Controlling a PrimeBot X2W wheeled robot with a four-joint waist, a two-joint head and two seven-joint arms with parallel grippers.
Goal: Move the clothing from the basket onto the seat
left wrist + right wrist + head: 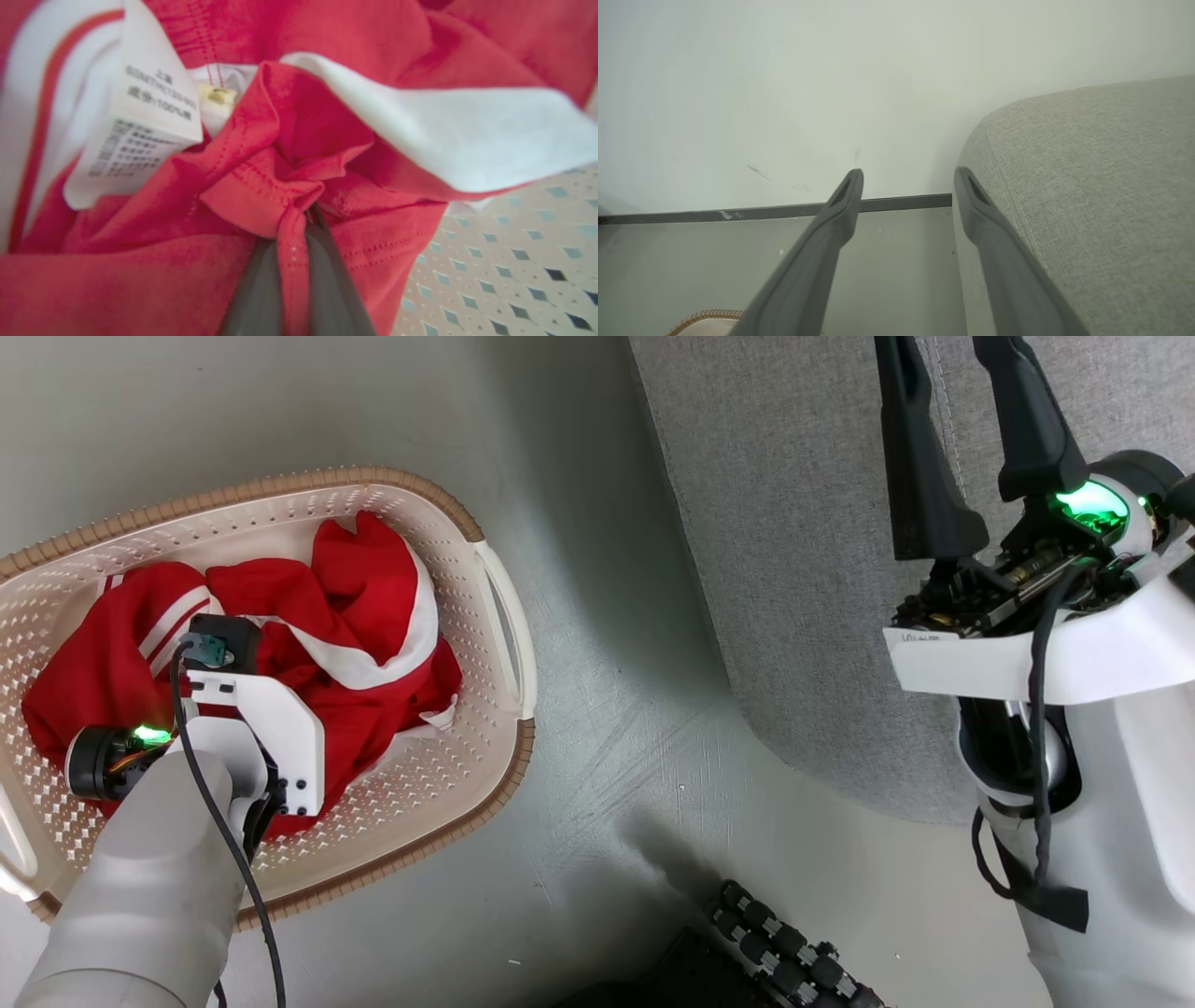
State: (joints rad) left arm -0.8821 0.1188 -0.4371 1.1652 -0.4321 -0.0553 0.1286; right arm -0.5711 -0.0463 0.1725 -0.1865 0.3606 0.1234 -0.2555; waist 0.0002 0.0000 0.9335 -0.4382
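The cream-white basket [495, 616] stands on the floor at the left, holding crumpled red clothing [364, 607] with white trim bands. My left wrist [252, 709] reaches down into the basket and covers its fingers in the head view. In the left wrist view my left gripper [303, 215] is shut on a pinched fold of the red clothing [299, 154], beside a white trim band [444, 135] and the basket's perforated floor [514, 261]. My right gripper [952, 373] hangs open and empty above the grey-green seat [794, 523]; the right wrist view shows the gripper [908, 182] beside the seat's rounded corner [1087, 186].
A white care label [140, 116] hangs from the garment. Pale floor [607, 709] separates basket and seat. Black rollers of my base [784, 952] sit at the bottom. A wall with a dark baseboard [887, 203] runs behind, and the basket rim [705, 317] lies below it.
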